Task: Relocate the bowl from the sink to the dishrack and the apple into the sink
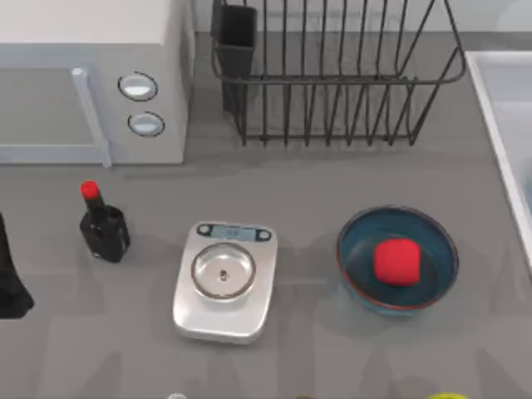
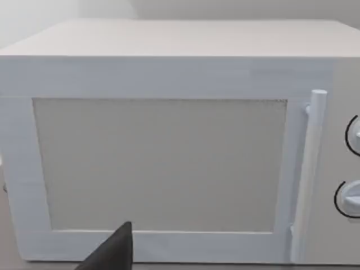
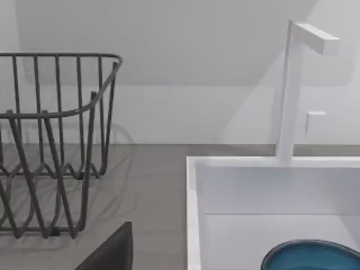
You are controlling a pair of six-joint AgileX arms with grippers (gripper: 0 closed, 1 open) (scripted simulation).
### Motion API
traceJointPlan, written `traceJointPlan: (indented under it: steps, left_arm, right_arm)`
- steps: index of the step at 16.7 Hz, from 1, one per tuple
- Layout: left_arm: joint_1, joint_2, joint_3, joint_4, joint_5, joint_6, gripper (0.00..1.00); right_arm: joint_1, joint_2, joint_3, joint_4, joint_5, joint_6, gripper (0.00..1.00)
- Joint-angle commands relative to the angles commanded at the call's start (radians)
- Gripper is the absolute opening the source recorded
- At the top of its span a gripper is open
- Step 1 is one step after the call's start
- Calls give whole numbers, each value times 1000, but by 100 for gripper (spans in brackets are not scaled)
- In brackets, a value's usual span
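A teal-blue bowl (image 3: 312, 256) with a thin dark rim lies inside the pale sink (image 3: 194, 214), near its front wall. The sink's rim (image 1: 490, 116) runs along the table's right edge. A second, look-alike bowl (image 1: 397, 259) stands on the grey counter in front of the dishrack, and the red apple (image 1: 396, 262) sits in its middle. The black wire dishrack (image 1: 332, 79) stands at the back centre, with its dark cutlery cup (image 1: 234, 37) at its left corner. A dark part of my left gripper (image 2: 112, 250) faces the microwave. A dark part of my right gripper (image 3: 112, 250) hangs over the counter between dishrack and sink.
A white microwave (image 1: 91, 83) fills the back left. A red-capped black bottle (image 1: 101, 223) and a silver kitchen scale (image 1: 224, 278) stand on the counter in front of it. A white faucet (image 3: 289, 84) rises behind the sink. A yellow-green fruit (image 1: 449, 396) peeks in at the front edge.
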Motion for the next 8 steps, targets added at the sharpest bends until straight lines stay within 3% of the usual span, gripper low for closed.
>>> traceJointPlan:
  steps: [4,8]
  left_arm:
    - [0,0,0,0,0,0,100]
    - [0,0,0,0,0,0,100]
  right_arm:
    - [-3,28,25,-14,-1,-4,100]
    - [-26,199,180,-98,-5,-31,100]
